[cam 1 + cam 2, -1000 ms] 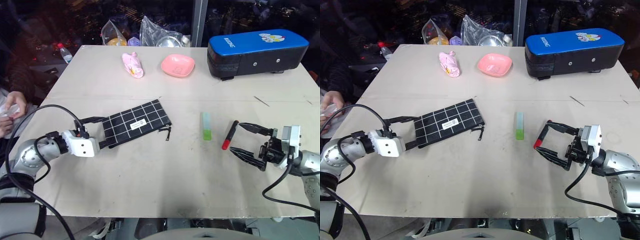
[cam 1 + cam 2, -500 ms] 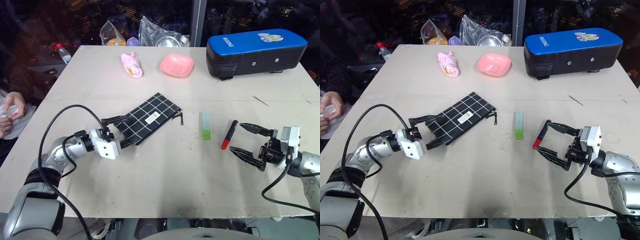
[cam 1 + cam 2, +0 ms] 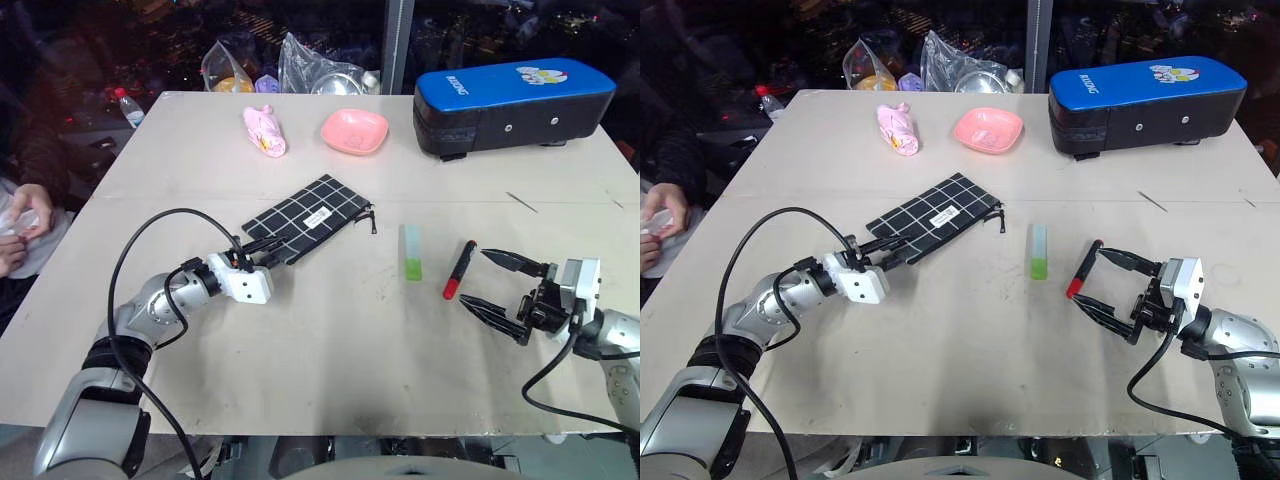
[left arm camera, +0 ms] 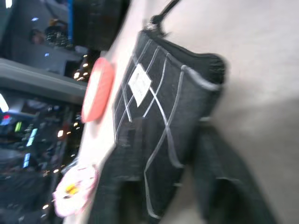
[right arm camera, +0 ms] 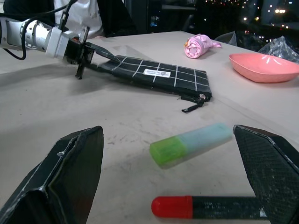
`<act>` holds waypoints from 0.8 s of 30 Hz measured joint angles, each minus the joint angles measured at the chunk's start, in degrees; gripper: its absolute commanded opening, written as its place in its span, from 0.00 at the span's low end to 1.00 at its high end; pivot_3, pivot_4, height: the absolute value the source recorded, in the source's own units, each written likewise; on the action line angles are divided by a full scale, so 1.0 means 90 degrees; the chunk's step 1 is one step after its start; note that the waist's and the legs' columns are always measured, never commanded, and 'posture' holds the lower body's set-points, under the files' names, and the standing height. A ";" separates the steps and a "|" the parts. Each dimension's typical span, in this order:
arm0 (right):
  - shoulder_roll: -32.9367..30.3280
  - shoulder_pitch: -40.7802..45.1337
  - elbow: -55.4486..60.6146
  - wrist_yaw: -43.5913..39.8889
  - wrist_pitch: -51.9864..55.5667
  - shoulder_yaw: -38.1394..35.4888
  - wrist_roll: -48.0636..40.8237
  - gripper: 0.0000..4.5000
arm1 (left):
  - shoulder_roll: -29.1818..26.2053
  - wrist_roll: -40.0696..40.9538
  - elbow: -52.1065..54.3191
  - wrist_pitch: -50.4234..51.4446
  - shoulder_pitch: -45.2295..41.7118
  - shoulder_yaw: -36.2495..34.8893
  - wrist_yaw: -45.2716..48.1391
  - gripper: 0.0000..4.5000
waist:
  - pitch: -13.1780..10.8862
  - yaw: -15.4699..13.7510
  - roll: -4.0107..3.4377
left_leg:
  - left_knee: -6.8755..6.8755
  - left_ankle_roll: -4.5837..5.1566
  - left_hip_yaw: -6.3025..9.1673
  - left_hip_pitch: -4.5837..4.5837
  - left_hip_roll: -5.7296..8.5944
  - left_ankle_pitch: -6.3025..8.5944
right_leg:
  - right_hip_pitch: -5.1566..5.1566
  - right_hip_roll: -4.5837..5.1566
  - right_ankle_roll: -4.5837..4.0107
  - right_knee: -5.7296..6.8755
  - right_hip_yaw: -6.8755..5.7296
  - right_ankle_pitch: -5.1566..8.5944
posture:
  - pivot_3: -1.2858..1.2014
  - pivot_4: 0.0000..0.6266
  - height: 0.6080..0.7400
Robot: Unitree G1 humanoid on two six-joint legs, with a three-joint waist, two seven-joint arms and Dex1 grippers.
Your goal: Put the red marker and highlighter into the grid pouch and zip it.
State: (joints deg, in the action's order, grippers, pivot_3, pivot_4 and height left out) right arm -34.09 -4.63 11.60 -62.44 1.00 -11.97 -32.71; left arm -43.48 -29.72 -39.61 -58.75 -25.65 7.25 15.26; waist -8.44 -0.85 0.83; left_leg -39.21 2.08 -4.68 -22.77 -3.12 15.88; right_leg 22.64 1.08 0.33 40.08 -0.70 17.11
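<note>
Beige table (image 3: 330, 360), bare front; grid pouch (image 3: 312, 217) mid-table, edges distant.

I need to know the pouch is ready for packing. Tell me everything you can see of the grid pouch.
The grid pouch is a flat black fabric rectangle with white grid lines and a small white label. It is tilted, with its gripped end raised off the table, set diagonally, left of the highlighter. Its zipper pull trails from the end nearest the highlighter. The left gripper is shut on its opposite end.

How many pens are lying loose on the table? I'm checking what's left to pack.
2: the highlighter right of the grid pouch, and the red marker further right, near the right gripper.
</note>
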 measured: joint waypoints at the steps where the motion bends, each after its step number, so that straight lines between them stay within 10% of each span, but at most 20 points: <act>1: 0.0002 0.0002 0.0012 0.0008 -0.0002 0.0001 0.0000 1.00 | -0.0002 -0.0017 0.0019 0.0104 -0.0008 0.0012 -0.0078 0.01 | 0.0008 -0.0006 -0.0013 | -0.0002 0.0000 0.0000 0.0003 0.0001 0.0000 | -0.0002 0.0001 0.0000 0.0002 0.0000 0.0000 | 0.52 0.24 0.82; 12: 0.0205 -0.0073 0.0038 0.0082 -0.0126 0.0006 0.0070 1.00 | -0.0016 0.0120 -0.0266 0.0248 -0.0097 0.0243 -0.0421 0.01 | 0.0028 0.0002 -0.0044 | -0.0007 -0.0010 -0.0006 0.0025 0.0002 -0.0007 | 0.0000 0.0001 -0.0002 0.0053 0.0006 0.0002 | 0.52 0.24 0.82; 24: 0.0349 0.0116 0.0196 0.0674 0.0147 0.0085 0.0116 1.00 | 0.0709 0.4835 0.2441 0.2987 0.0700 0.0198 0.2848 0.01 | 0.0013 0.0018 -0.0020 | -0.0019 -0.0032 -0.0011 0.0004 0.0000 -0.0020 | 0.0014 0.0002 -0.0003 0.0055 0.0009 0.0003 | 0.52 0.24 0.82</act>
State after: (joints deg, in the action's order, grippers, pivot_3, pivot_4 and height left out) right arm -30.95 -3.59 13.36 -56.37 2.33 -11.21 -31.67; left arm -37.10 13.80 -17.64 -31.87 -19.35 9.03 40.90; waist -8.33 -0.69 0.66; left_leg -39.38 1.79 -4.77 -22.74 -3.12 15.69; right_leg 22.76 1.10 0.31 40.57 -0.62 17.13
